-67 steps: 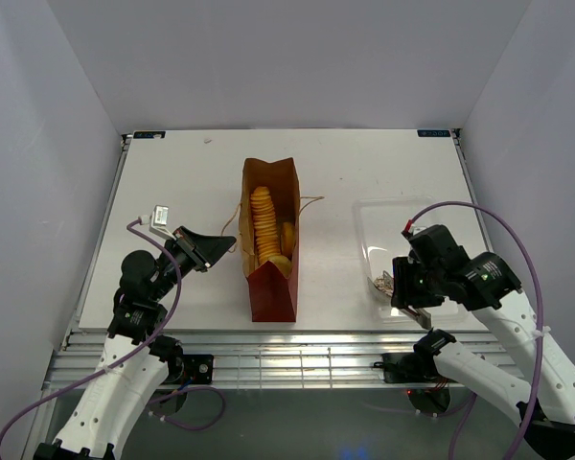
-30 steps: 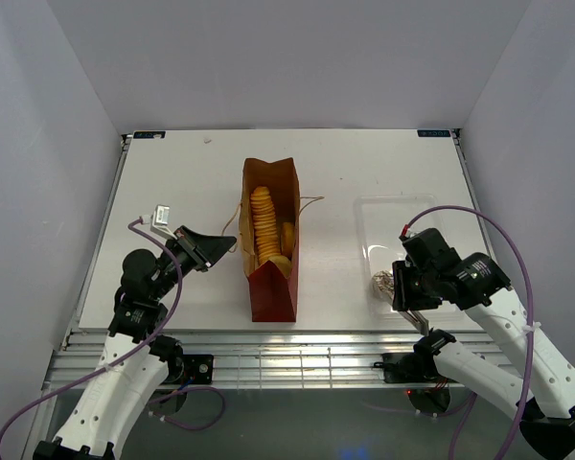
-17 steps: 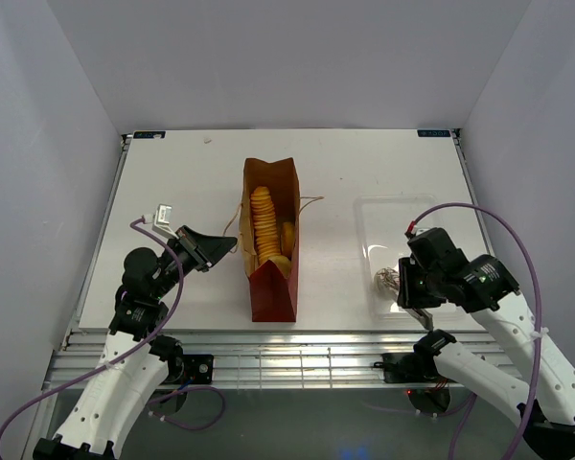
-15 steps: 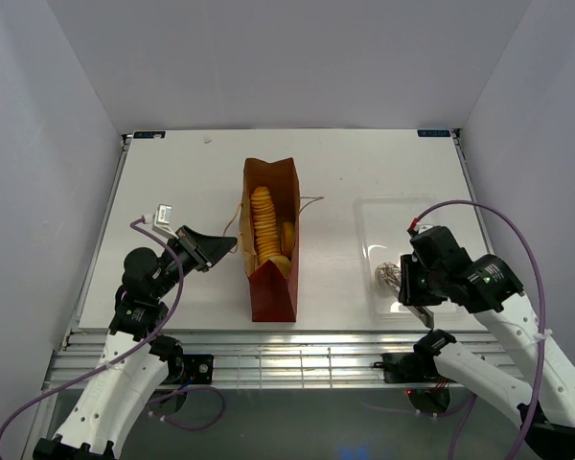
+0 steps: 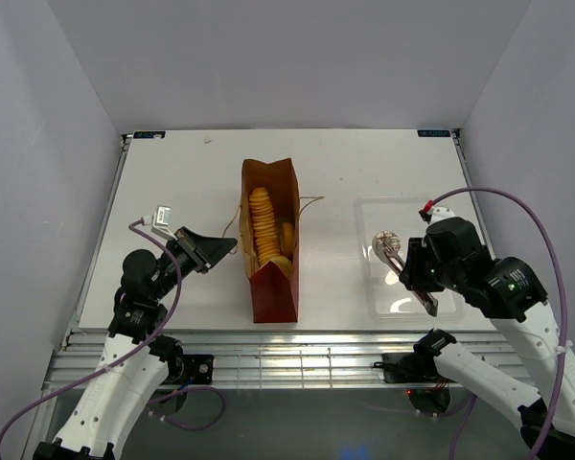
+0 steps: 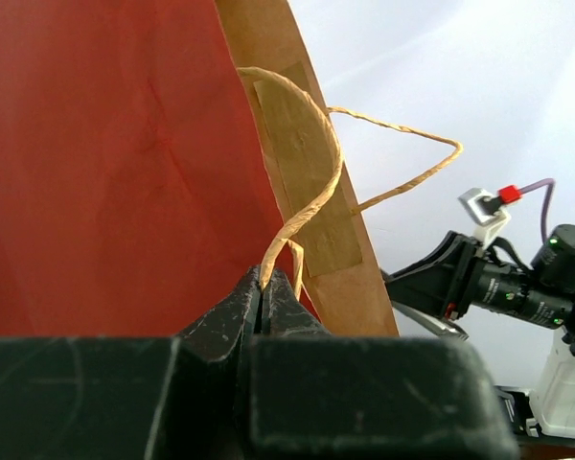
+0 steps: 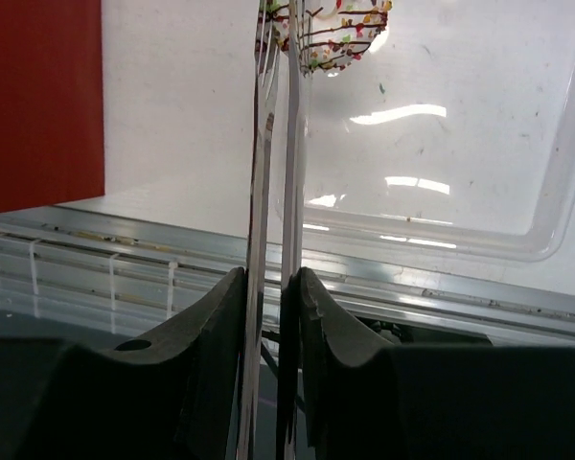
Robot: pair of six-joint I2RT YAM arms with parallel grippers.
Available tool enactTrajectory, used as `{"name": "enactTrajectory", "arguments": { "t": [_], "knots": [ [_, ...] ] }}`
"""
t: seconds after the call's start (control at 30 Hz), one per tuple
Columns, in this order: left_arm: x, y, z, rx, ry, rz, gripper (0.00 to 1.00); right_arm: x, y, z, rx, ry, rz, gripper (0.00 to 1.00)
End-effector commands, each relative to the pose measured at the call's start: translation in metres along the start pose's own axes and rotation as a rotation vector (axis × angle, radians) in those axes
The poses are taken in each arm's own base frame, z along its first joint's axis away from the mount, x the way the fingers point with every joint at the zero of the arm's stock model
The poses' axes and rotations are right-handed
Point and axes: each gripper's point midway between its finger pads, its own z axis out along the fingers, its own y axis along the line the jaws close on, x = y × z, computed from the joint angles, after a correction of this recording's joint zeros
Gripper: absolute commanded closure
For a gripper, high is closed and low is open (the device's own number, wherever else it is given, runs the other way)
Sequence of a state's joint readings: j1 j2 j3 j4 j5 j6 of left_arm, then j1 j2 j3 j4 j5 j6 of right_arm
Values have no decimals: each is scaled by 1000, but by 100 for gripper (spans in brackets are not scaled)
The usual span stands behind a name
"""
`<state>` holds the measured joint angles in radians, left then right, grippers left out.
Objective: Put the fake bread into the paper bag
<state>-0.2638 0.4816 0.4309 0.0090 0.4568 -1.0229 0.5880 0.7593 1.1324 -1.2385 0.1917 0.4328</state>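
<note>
The paper bag (image 5: 268, 240) stands on the table with its mouth up; its reddish end (image 6: 105, 163) faces me. The long ridged loaf (image 5: 262, 225) and two ring buns (image 5: 287, 233) lie inside it. My left gripper (image 5: 230, 243) is shut on the bag's twine handle (image 6: 316, 163). My right gripper (image 5: 414, 276) is shut on the metal tongs (image 7: 273, 144). The tongs' tips pinch the small whitish pastry (image 5: 384, 241), also in the right wrist view (image 7: 331, 34), raised over the left side of the clear tray (image 5: 441, 216).
The clear plastic tray (image 7: 460, 144) lies right of the bag, with nothing lying in it. A small white block sits on my left gripper, left of the bag. The table's near edge and metal rails (image 5: 287, 350) run below the bag.
My right gripper has lifted the pastry in the tongs out of the tray's near left corner and carried it away from me. The left gripper and the bag have not moved.
</note>
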Motion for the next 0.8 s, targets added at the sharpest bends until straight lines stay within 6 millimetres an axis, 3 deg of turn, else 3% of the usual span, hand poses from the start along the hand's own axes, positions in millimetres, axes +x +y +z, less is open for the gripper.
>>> {"name": "enactTrajectory", "arguments": {
  "t": [0.0, 0.2, 0.47, 0.63, 0.77],
  "knots": [
    [4, 0, -2, -12, 20, -13, 100, -42, 12, -16, -52, -164, -16, 73],
    [2, 1, -4, -26, 9, -20, 100, -69, 19, -26, -72, -248, -42, 72],
    [-1, 0, -5, -38, -2, -18, 100, -89, 23, -34, -79, -308, -96, 71],
    [-2, 2, -3, -49, -2, -17, 100, -117, 45, -61, -183, -405, -155, 70],
    [-4, 1, -3, -49, -9, -13, 100, -138, 74, -95, -334, -489, -207, 69]
  ]
}}
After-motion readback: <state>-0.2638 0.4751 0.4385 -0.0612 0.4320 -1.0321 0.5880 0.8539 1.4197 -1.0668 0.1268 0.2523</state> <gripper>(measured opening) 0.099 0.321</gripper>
